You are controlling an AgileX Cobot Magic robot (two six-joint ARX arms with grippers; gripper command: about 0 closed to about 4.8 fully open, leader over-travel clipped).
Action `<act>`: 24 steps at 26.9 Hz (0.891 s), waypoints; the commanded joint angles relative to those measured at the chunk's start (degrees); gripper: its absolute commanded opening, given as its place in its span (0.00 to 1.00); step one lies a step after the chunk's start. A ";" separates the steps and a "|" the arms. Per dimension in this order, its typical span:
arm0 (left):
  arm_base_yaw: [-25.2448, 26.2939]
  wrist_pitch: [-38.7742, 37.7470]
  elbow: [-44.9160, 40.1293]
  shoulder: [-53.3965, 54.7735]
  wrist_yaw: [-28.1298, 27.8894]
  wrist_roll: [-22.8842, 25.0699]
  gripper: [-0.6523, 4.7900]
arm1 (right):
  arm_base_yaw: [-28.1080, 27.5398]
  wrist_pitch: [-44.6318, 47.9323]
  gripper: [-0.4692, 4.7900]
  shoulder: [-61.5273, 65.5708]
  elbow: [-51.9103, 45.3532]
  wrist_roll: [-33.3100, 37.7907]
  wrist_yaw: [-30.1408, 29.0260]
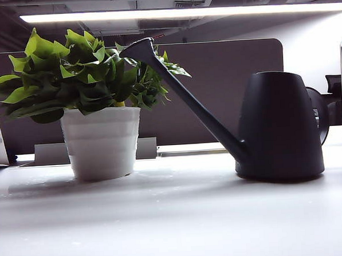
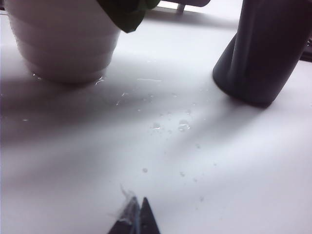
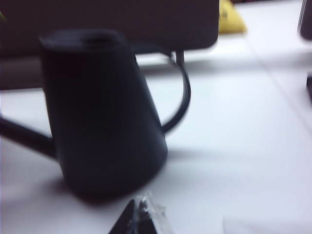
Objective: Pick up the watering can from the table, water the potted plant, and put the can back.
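A: Where is the can (image 1: 280, 125) right now?

B: It stands upright on the white table (image 1: 176, 219), on the right in the exterior view. Its long spout slants up and to the left, and its tip reaches in among the leaves of the plant (image 1: 95, 103), which sits in a white ribbed pot well to the left of the can's body.

A: Is either arm holding it?

B: No. The left gripper (image 2: 136, 219) hangs low over bare table, fingertips pressed together, nothing between them; the pot and the can's base lie beyond it. The right gripper (image 3: 139, 219) is also pinched closed and empty, just short of the can's body, on the side toward the loop handle. That view is blurred.

A: So how far along is the job?

B: Hard to call. The can rests on the table untouched, so this is either the very start or the very end. Water drops (image 2: 183, 126) dot the table between pot and can, and there is wet at the pot's foot, which hints that pouring may be done. I judge it likely finished, but I cannot be sure.

A: And the surroundings?

B: The tabletop is smooth, plain white and slightly glossy. Behind it stands a dark partition panel (image 1: 226, 90), with a long ceiling light strip (image 1: 182, 12) above. A yellow object (image 3: 229, 19) sits far back, too blurred to identify.
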 commanded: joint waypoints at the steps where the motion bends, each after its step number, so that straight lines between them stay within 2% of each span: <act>1: 2.58 0.35 0.00 -1.57 0.48 -0.11 0.11 | -0.85 2.32 0.08 -2.43 -0.13 0.02 -0.04; 5: 9.42 0.50 0.00 -1.70 1.31 -0.09 0.11 | -1.55 4.61 0.08 -2.43 -0.13 0.02 -0.07; 14: 31.43 0.92 -0.02 -3.82 1.14 0.00 0.11 | -1.14 3.93 0.08 -2.43 -0.13 0.02 -0.07; 18: 35.45 0.57 -0.02 -3.82 1.09 0.07 0.11 | -1.16 3.93 0.08 -2.43 -0.13 0.02 -0.07; 24: 36.35 0.61 -0.02 -3.82 1.11 0.04 0.11 | -1.20 3.98 0.08 -2.43 -0.13 0.02 -0.07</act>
